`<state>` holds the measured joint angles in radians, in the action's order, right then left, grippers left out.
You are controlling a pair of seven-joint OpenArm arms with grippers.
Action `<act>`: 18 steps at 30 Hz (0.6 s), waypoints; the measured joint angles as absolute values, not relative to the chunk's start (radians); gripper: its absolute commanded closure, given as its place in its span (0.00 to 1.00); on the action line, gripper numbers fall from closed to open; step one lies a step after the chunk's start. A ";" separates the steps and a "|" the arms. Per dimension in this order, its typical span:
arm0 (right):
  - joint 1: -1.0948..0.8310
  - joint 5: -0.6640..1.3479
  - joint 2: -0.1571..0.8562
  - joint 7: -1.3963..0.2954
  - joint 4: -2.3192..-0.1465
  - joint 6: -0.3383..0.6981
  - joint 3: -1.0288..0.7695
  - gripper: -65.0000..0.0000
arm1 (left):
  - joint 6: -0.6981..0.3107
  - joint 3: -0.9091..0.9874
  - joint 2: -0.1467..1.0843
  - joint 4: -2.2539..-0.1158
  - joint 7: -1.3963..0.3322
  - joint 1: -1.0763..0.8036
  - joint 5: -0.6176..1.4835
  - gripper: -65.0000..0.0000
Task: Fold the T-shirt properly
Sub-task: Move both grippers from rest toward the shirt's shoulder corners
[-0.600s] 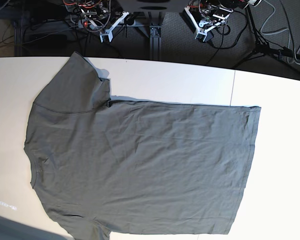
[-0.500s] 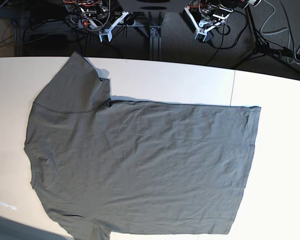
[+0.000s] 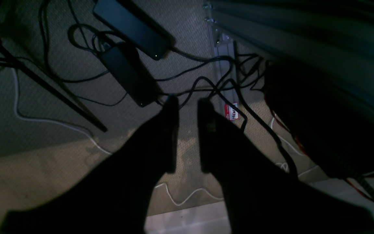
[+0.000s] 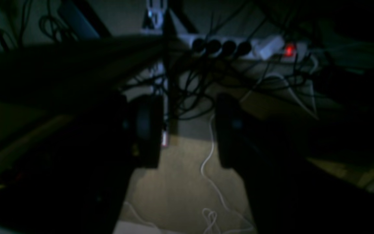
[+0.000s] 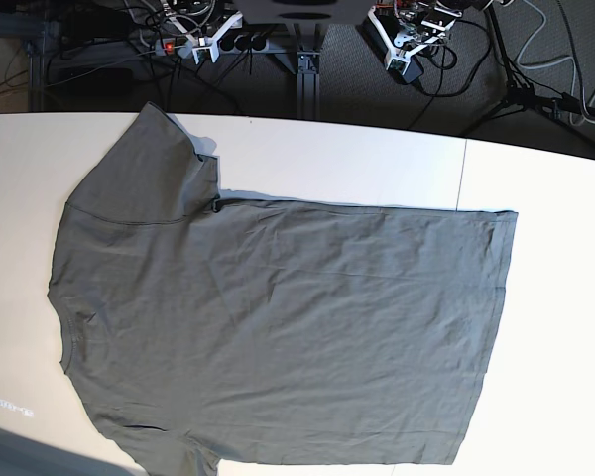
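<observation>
The dark grey-olive T-shirt (image 5: 278, 327) lies spread flat on the white table (image 5: 555, 297), collar at the left, hem at the right, one sleeve toward the back left. Both arms are pulled back beyond the table's far edge. My left gripper (image 5: 409, 61) hangs over the floor, and in the left wrist view (image 3: 188, 103) only a narrow gap shows between its fingers; it is empty. My right gripper (image 5: 210, 48) is also over the floor, and in the right wrist view (image 4: 188, 130) it is open wider and empty. The T-shirt shows in neither wrist view.
Behind the table are cables, a power strip (image 5: 178, 45) with a red light (image 4: 289, 50), black power bricks (image 3: 128, 76), a metal frame post (image 5: 307, 69) and a tripod leg (image 5: 521, 89). Bare white table shows at the back and right of the shirt.
Both grippers have drawn further back toward the top of the base view, uncovering the power strip. The T-shirt has not moved.
</observation>
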<state>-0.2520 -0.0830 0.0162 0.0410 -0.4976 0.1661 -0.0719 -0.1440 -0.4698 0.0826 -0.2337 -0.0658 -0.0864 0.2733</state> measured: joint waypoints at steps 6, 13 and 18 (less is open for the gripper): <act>-0.252 -0.083 0.016 0.041 -0.505 0.166 -0.072 0.58 | -0.144 -0.470 0.083 -0.237 -0.066 -0.091 0.273 0.79; -0.275 -0.130 0.017 -0.017 -0.516 0.166 -0.072 0.58 | -0.199 -0.470 0.116 -0.390 -0.160 -0.151 0.234 0.79; -0.399 -0.123 0.034 -0.058 -0.680 0.177 -0.073 0.58 | -0.322 -0.365 0.222 -0.653 -0.112 -0.331 0.266 0.79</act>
